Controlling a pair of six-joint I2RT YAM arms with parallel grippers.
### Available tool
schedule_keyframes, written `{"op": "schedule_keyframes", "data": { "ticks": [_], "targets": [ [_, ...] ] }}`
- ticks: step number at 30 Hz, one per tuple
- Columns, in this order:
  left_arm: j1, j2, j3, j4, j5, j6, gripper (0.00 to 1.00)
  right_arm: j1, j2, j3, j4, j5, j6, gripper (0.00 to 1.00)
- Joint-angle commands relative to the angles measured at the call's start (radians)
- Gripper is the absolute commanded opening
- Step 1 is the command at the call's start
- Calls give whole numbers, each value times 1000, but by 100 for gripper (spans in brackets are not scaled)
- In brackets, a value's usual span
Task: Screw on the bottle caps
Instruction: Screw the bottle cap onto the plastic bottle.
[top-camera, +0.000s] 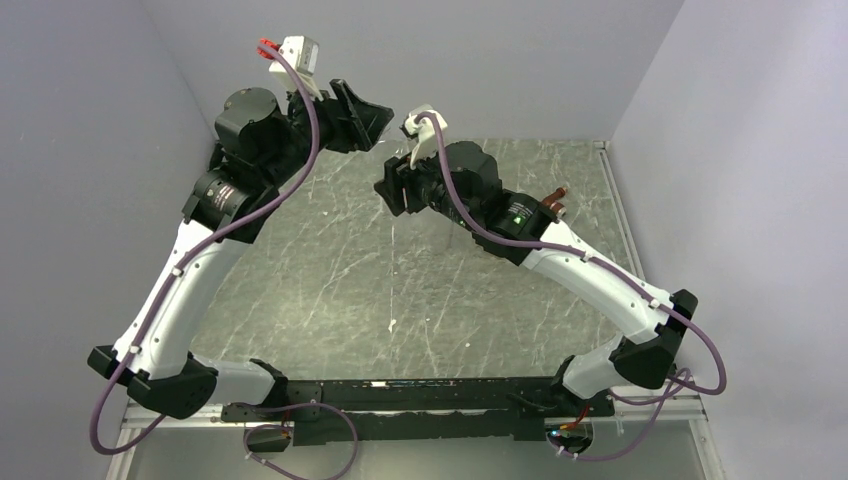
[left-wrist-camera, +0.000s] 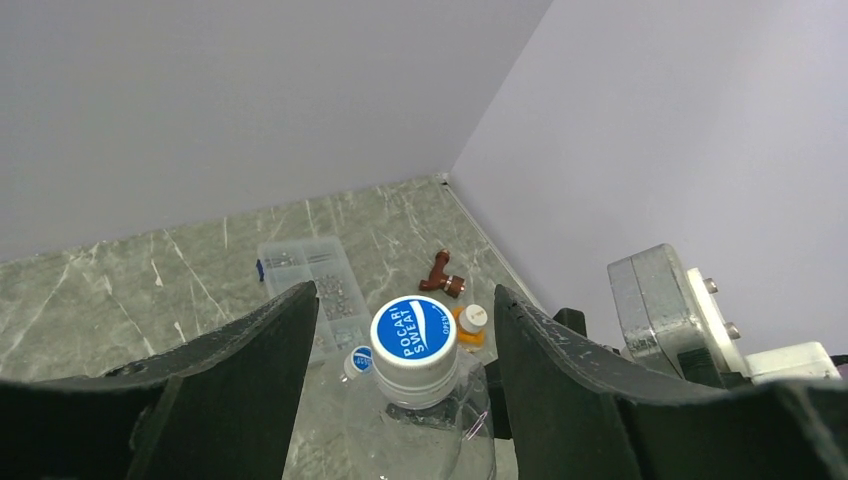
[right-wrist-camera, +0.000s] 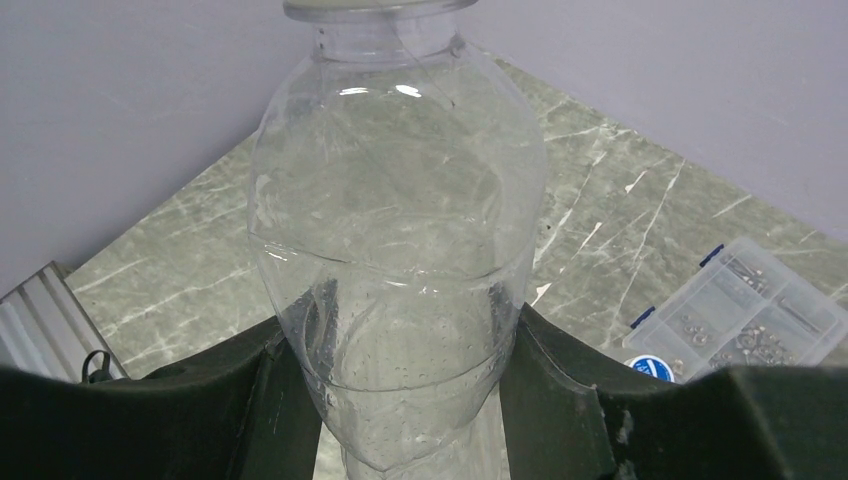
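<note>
**Left claw straddles the capped bottle; right claw grips it**

The right claw (right-wrist-camera: 400, 325) is clenched on the clear bottle (right-wrist-camera: 400, 200), with one finger pressed against each side of its lower body. The bottle stands upright between them. A blue cap (left-wrist-camera: 414, 335) sits on its neck. The left claw (left-wrist-camera: 405, 300) hangs over the cap, released: one finger on each side, a visible gap at both, neither touching. The right arm's wrist housing is close to that claw's right finger.

Beyond the bottle, another capped bottle stands on the desk (left-wrist-camera: 120, 280) just beside a corner of the clear box (left-wrist-camera: 300, 265). To the right stands an orange bottle (left-wrist-camera: 470, 322). Farther off, a brown piece (left-wrist-camera: 442, 275) lies near the desk's right edge, which runs along the right wall (left-wrist-camera: 650, 150) to the far corner. Left of the box, bare marble reaches the back wall (left-wrist-camera: 250, 100).
</note>
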Motion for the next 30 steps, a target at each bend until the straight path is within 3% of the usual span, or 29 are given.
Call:
{"op": "schedule_keyframes", "data": {
  "ticks": [1,6,13,21,22,26,30],
  "targets": [
    [-2,7,11,26,25,-3,70,8,-3,49,15,30,-1,19],
    [-2,8,8,25,28,2,69,9,2,63,-1,37,-2,19],
    [-2,35,37,10,57,12,60,9,3,64,3,47,-8,19],
    [-2,27,15,67,108,23,28,-19,-20,46,9,-32,-30,16],
    [0,21,6,77,131,32,24,-44,-31,39,11,-92,-25,15],
    [8,-34,-74,157,305,79,17,-226,-94,-38,86,-575,35,14],
    [41,-117,-188,311,649,67,12,-324,-135,-121,295,-1086,124,14]
  ]
}}
